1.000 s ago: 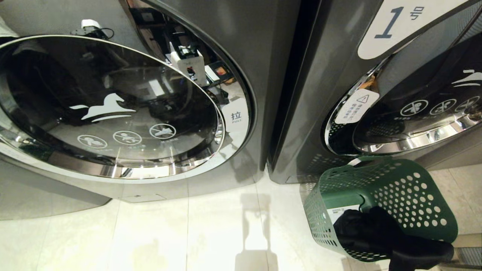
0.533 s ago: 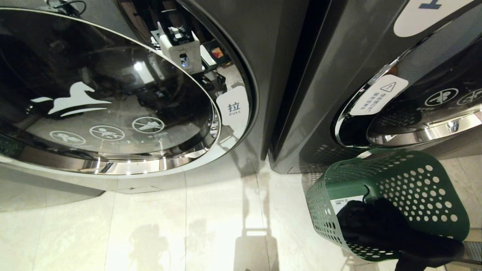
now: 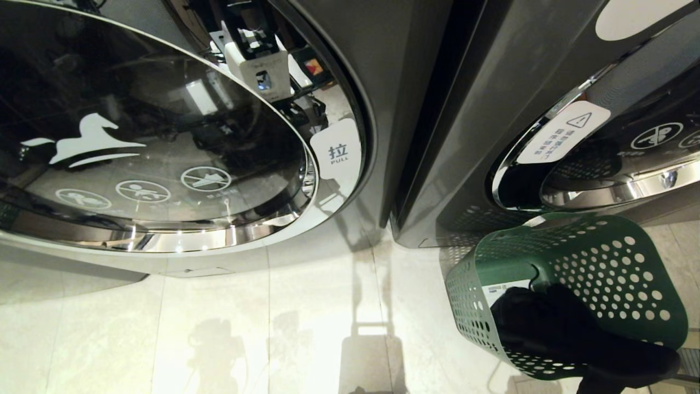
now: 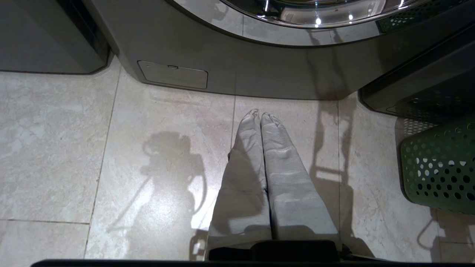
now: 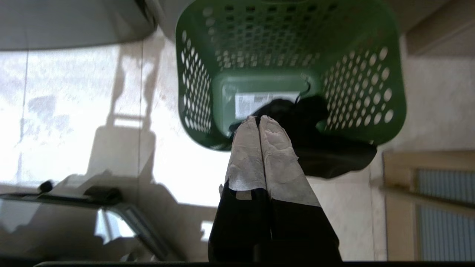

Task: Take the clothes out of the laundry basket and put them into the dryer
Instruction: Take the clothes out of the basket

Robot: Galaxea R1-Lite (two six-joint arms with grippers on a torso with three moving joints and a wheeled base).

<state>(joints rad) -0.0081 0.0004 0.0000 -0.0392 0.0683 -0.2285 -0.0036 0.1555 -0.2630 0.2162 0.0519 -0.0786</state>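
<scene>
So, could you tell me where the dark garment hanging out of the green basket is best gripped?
Grip the dark garment at the bunched fold spilling over the laundry basket rim, coming from the open mouth side: that part lies clear of the perforated walls.
</scene>
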